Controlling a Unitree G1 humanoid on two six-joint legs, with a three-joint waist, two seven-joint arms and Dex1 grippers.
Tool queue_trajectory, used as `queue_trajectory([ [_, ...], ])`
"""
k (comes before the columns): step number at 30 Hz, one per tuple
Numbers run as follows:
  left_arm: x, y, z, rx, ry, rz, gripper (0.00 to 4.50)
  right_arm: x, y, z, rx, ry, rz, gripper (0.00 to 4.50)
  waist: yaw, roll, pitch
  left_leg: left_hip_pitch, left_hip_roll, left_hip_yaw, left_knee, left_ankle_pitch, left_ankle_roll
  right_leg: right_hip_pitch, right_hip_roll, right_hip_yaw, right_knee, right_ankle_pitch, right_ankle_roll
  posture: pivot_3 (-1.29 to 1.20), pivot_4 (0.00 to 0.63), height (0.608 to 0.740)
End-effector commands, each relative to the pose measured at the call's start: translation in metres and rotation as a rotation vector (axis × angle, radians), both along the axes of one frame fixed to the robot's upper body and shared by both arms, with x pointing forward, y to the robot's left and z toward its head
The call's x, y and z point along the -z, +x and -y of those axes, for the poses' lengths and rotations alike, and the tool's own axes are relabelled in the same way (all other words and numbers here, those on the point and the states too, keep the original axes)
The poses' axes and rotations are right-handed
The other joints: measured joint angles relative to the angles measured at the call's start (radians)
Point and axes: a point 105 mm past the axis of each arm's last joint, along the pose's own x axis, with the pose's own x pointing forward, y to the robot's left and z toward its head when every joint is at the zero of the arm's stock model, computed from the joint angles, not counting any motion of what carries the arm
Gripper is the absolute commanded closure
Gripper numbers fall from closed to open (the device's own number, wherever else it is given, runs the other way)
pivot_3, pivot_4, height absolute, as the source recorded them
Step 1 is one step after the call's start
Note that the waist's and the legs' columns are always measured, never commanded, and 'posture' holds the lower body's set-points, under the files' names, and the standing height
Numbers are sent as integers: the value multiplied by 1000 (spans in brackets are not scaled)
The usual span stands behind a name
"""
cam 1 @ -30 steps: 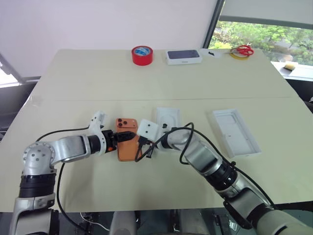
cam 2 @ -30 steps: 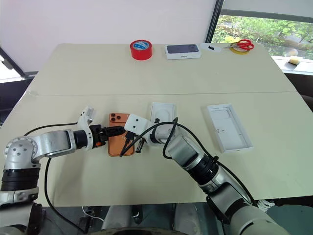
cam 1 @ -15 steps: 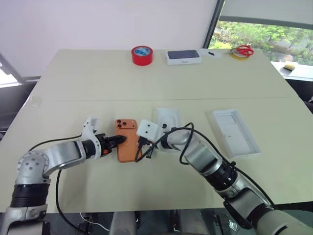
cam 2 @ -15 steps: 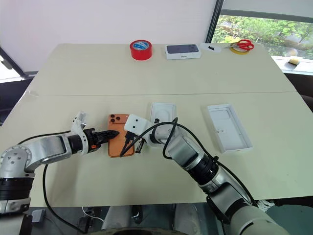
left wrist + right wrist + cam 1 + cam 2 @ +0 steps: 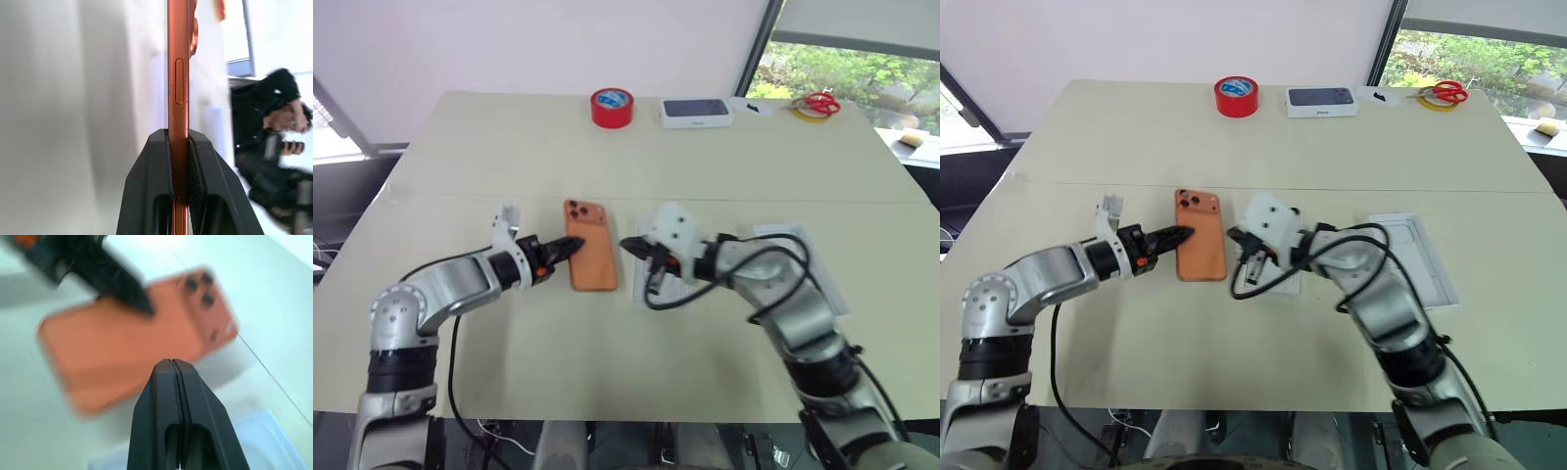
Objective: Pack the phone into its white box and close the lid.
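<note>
Gripping the phone (image 5: 591, 258) by its long left edge, the left hand (image 5: 570, 251) is clamped on it. The right hand (image 5: 632, 246), fingers pressed together and empty, points at the phone's right edge with a narrow gap. The white box (image 5: 663, 285) lies under the right hand, the lid (image 5: 1433, 262) nearer the desk's (image 5: 607, 362) right edge. Bare desk runs along the near edge. Both forearms reach inward, almost level.

Left arm reaching forward and inward; left gripper (image 5: 570, 249) with both fingers (image 5: 205, 161) clamped on the long edge of the phone (image 5: 590, 258). Right arm bent inward across the front; right gripper (image 5: 628, 245) pressed shut, tips facing the left gripper, apart from it.
</note>
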Motion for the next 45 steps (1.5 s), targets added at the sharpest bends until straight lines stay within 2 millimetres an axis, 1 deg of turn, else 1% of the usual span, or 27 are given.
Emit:
queue_trajectory([
  [1, -13, 3, 29, 93, -30, 26, 4462, -16, -12, 32, 30, 98, -22, 4500, 0, 0, 0, 0, 0, 0, 0, 0, 0, 0, 0, 0, 0, 0, 0, 0, 150, 730],
  [4, -3, 12, 54, 136, -2, 2, 4462, -16, -10, 70, 171, 126, -40, 4500, -2, 0, 0, 0, 0, 0, 0, 0, 1, 1, 0, 0, 0, 0, 0, 0, 150, 730],
  [6, 4, 16, 67, 159, 23, -11, 4462, -17, -13, 87, 228, 139, -47, 4500, -4, 0, 0, 1, 0, 0, 0, 0, 1, 1, 0, 0, 0, 0, 0, 0, 150, 730],
  [9, 13, 18, 88, 215, 38, -24, 4462, -21, -24, 106, 280, 171, -56, 4500, -3, 0, 0, 1, 1, 0, 0, 0, 1, 0, 2, 0, 0, 0, 0, 0, 150, 730],
  [11, 20, 18, 99, 245, 48, -36, 4462, -22, -31, 114, 304, 168, -59, 4500, -1, 0, 0, 0, 1, 0, -1, 0, 0, -1, 2, 0, 0, 0, 0, 0, 150, 730],
  [14, 24, 17, 107, 269, 52, -43, 4462, -19, -36, 122, 337, 154, -66, 4500, -3, 0, 1, 0, 1, 0, 0, 0, 0, 0, 2, 0, 0, 0, 0, 0, 150, 730],
  [19, 32, 20, 114, 287, 65, -53, 4462, -11, -44, 125, 360, 128, -83, 4500, -2, 0, 1, 0, 1, -1, 1, -1, 2, 0, 2, 0, 0, 0, 0, 0, 150, 730],
  [22, 31, 21, 115, 290, 67, -49, 4462, -7, -45, 125, 365, 118, -86, 4500, -1, 0, 1, 0, 1, -1, 1, -2, 3, 0, 2, 0, 0, 0, 0, 0, 150, 730],
  [30, 26, 25, 108, 271, 40, -44, 4462, -2, -42, 122, 355, 101, -89, 4500, -2, 0, 1, 0, 1, -2, 1, -1, 3, 0, 2, 0, 0, 0, 0, 0, 150, 730],
  [35, 27, 26, 102, 260, 42, -48, 4462, -2, -39, 121, 350, 97, -85, 4500, -2, 0, 1, 0, 1, -2, 1, 0, 1, 1, 2, 0, 0, 0, 0, 0, 150, 730],
  [39, 28, 26, 101, 259, 42, -51, 4462, -1, -37, 120, 344, 95, -83, 4500, -1, 0, 1, 0, 1, -2, 1, 0, 0, 1, 2, -1, 1, 0, 0, 0, 150, 730],
  [41, 29, 24, 102, 265, 40, -56, 3547, 0, -36, 118, 338, 93, -83, 4500, -1, 0, 1, 0, 1, -2, 2, 0, 0, 1, 2, -1, 0, 0, 0, 0, 150, 730],
  [42, 29, 24, 102, 268, 41, -57, 3246, 0, -35, 117, 336, 93, -84, 4500, -1, 0, 1, 0, 1, -2, 2, 1, 0, 1, 2, -1, 1, 0, 0, 0, 150, 730],
  [43, 29, 23, 102, 270, 41, -56, 2841, 1, -35, 116, 335, 93, -84, 4500, -1, 0, 1, 0, 1, -2, 2, 1, 0, 1, 2, -1, 1, 0, 0, 0, 150, 730],
  [44, 28, 23, 101, 273, 39, -53, 2240, 1, -35, 115, 332, 90, -85, 4500, -1, 0, 1, 0, 1, -2, 2, 1, 0, 1, 2, -1, 1, 0, 0, 0, 150, 730],
  [45, 27, 22, 101, 275, 36, -50, 1768, 2, -35, 115, 329, 88, -86, 4500, -1, 0, 1, 0, 1, -2, 2, 1, 0, 1, 2, -1, 1, 0, 0, 0, 150, 730],
])
